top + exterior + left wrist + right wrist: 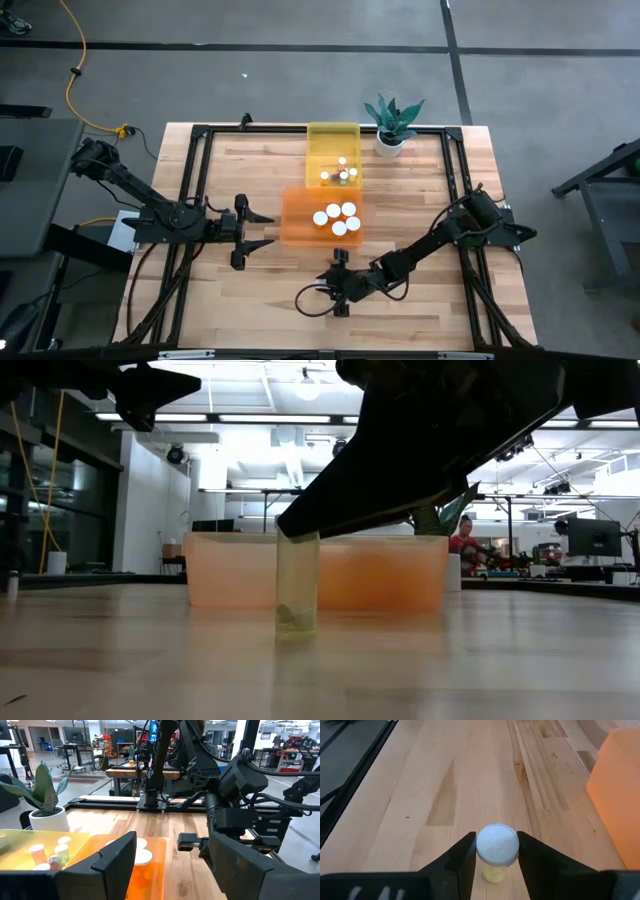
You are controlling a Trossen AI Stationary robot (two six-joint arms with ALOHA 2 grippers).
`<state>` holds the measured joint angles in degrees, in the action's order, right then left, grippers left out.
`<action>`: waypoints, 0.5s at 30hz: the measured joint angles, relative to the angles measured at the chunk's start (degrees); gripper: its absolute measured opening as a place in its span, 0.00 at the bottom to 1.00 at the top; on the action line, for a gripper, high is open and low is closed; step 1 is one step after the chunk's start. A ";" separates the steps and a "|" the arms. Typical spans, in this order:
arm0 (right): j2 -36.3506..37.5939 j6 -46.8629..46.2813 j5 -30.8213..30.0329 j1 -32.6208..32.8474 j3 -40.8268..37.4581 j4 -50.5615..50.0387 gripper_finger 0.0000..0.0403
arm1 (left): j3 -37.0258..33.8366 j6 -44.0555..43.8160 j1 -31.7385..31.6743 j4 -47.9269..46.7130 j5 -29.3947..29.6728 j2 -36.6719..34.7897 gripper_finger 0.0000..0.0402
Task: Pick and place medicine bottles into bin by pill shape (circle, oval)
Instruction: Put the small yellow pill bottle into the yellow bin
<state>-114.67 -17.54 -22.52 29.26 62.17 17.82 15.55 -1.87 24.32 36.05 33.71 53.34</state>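
Observation:
A small medicine bottle [497, 847] with a round white cap and a pale yellow see-through body [297, 585] stands upright on its base on the wooden table, on the near side of the orange bin [295, 225]. My right gripper [497, 851] is shut on it. The yellow bin [320, 140] sits behind the orange one. Both hold several white-capped bottles [337, 217]. My left gripper [268, 231] hovers open to the left of the orange bin, holding nothing. My right gripper pinches the bottle's white cap [496, 839] between its two fingers [465, 857], one on each side of the cap. It comes slanting down from the table's right side. The bottle stands upright, its base [297, 628] on the table.
A potted plant in a white pot [390, 138] stands at the far edge, right of the yellow bin. A black frame [195, 180] runs around the table's edges. Bare wood lies to the left of the bottle [445, 785]. A person [463, 538] is in the room behind.

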 joint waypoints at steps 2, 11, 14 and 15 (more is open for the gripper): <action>0.00 0.00 0.00 0.00 0.00 0.02 0.31 | 0.02 0.00 0.00 0.00 0.00 0.00 0.59; 4.88 8.38 1.51 0.80 -0.07 1.25 0.20 | 0.02 0.00 -0.02 -0.46 0.00 0.00 0.59; 8.15 12.66 0.76 1.04 -0.07 -1.50 0.22 | 0.01 -0.35 0.00 -0.46 0.00 0.00 0.59; 9.22 13.51 -0.40 1.03 -0.07 -3.10 0.22 | 0.00 -0.46 -0.01 -0.46 0.00 0.00 0.59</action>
<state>-105.46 -4.03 -22.93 30.28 62.11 14.73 15.55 -2.33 24.30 35.59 33.71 53.34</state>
